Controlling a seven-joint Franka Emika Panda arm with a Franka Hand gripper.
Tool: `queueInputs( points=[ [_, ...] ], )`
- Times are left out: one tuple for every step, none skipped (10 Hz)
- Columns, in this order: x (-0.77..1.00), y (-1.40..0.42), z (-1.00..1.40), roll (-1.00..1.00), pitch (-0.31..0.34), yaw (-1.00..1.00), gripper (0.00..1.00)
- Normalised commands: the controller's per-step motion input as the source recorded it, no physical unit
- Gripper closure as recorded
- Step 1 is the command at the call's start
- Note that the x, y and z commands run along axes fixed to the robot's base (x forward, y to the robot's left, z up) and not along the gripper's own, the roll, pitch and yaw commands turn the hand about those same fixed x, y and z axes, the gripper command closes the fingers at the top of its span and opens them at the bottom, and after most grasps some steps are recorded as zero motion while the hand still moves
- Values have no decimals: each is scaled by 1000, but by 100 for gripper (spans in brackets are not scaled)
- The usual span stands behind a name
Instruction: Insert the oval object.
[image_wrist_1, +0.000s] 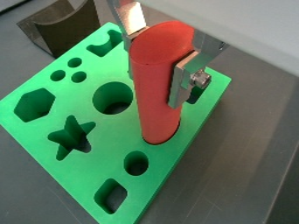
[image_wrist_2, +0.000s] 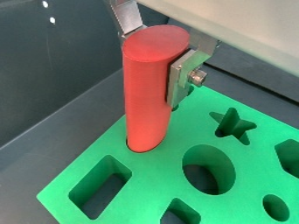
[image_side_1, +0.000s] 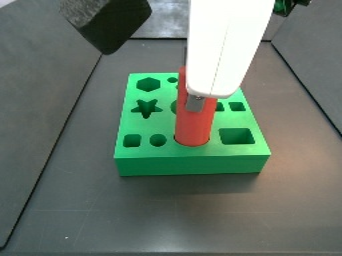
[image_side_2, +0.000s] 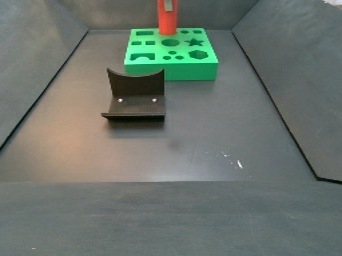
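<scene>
The oval object (image_wrist_1: 156, 96) is a smooth red-orange peg, standing upright. My gripper (image_wrist_1: 158, 51) is shut on its upper part, one silver finger (image_wrist_1: 184, 79) on each flat side; the same grip shows in another wrist view (image_wrist_2: 155, 51). The peg's lower end (image_wrist_2: 142, 140) meets the top of the green block (image_wrist_2: 146, 172) at an opening near one edge, and how deep it sits cannot be told. In a side view the peg (image_side_1: 195, 120) stands on the block (image_side_1: 201, 160) under the white arm. In another side view the peg (image_side_2: 167, 18) and block (image_side_2: 187, 68) are at the far end.
The block (image_wrist_1: 176, 157) has several other shaped holes: star (image_wrist_1: 73, 136), circle (image_wrist_1: 114, 98), hexagon (image_wrist_1: 33, 103), square. The dark fixture (image_side_2: 134, 95) stands on the dark floor in front of the block and also shows behind it (image_wrist_1: 59, 31). Dark walls ring the floor.
</scene>
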Motion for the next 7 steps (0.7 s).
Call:
queueInputs(
  points=[
    [0, 0, -243, 0, 0, 0, 100],
    [0, 0, -237, 0, 0, 0, 100],
    [0, 0, -240, 0, 0, 0, 100],
    [0, 0, -266, 0, 0, 0, 100],
    [0, 0, -217, 0, 0, 0, 100],
    [0, 0, 0, -11, 0, 0, 100],
    [0, 0, 0, 0, 0, 0, 100]
  ],
)
